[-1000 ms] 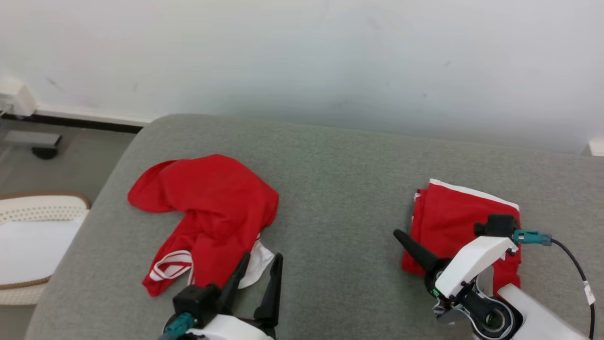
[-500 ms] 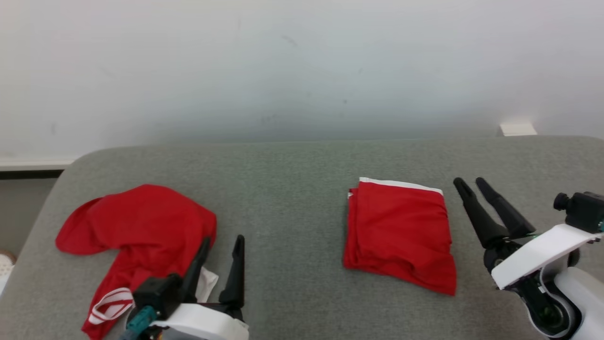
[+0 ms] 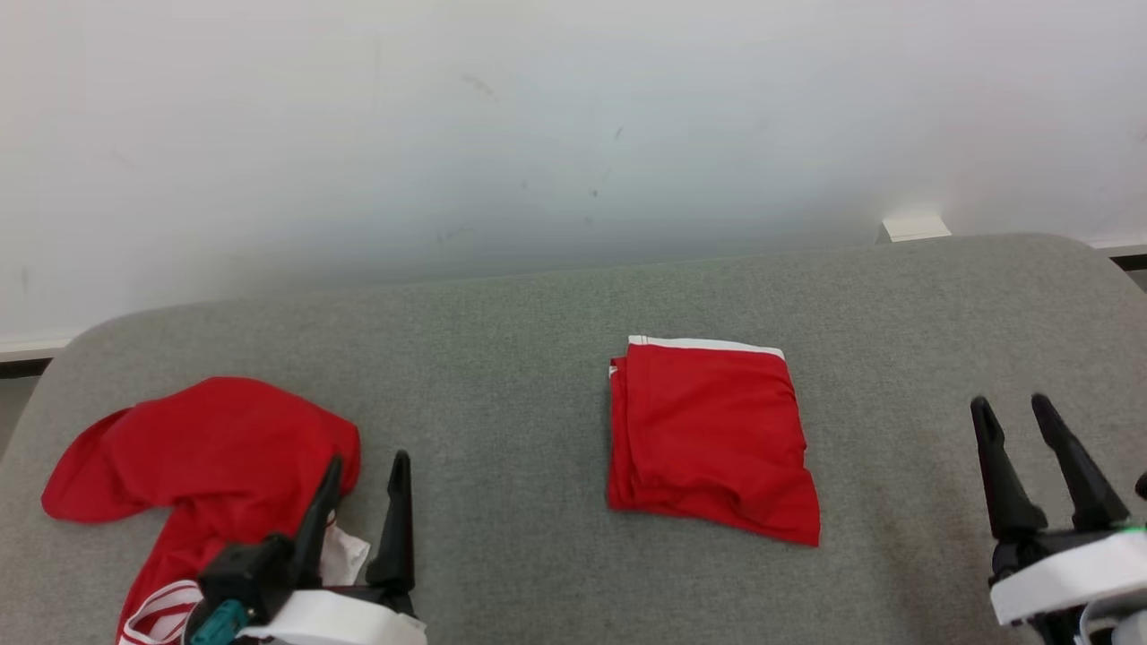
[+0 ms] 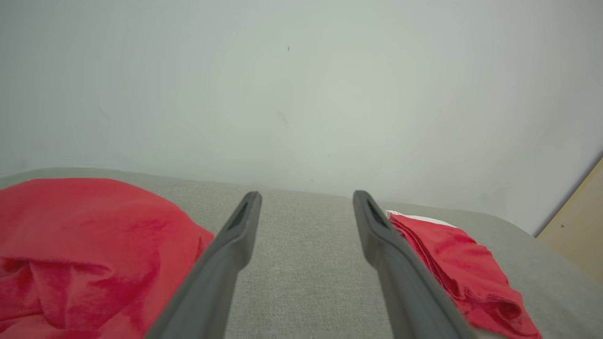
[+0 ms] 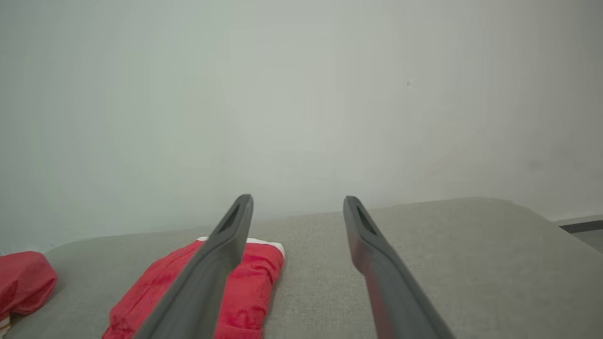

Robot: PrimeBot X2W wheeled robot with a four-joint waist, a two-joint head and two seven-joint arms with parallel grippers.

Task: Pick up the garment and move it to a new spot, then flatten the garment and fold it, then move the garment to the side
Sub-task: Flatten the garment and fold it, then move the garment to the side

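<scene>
Your folded garment (image 3: 712, 439) lies flat on the grey cushion (image 3: 538, 358), a little right of the middle, a red rectangle with a white band along its far edge and stacked layers showing down its left side. Nothing touches it. In the left wrist view it (image 4: 452, 254) sits just past the right-hand finger, and in the right wrist view it (image 5: 256, 282) lies partly behind the left-hand finger. The right gripper (image 3: 1011, 401) hangs well to the garment's right near the cushion's right end, its 2 fingers spread wide with nothing between them; its own camera shows the gripper (image 5: 297, 198) over bare grey fabric. The left gripper (image 3: 368, 460) is at the lower left, also spread wide and empty, with bare cushion showing between the fingers in its own view (image 4: 307, 195). Its left finger overlaps the edge of the crumpled garment (image 3: 206, 448), a red heap with white striped trim at the near end; whether they touch, you cannot tell. That heap (image 4: 94, 235) is well apart from the folded one, and the right wrist view catches it (image 5: 23, 278) at the far left. A teal plug (image 3: 215, 620) sits on the left wrist. Behind the cushion is a pale wall (image 3: 538, 134) with faint scuffs.
</scene>
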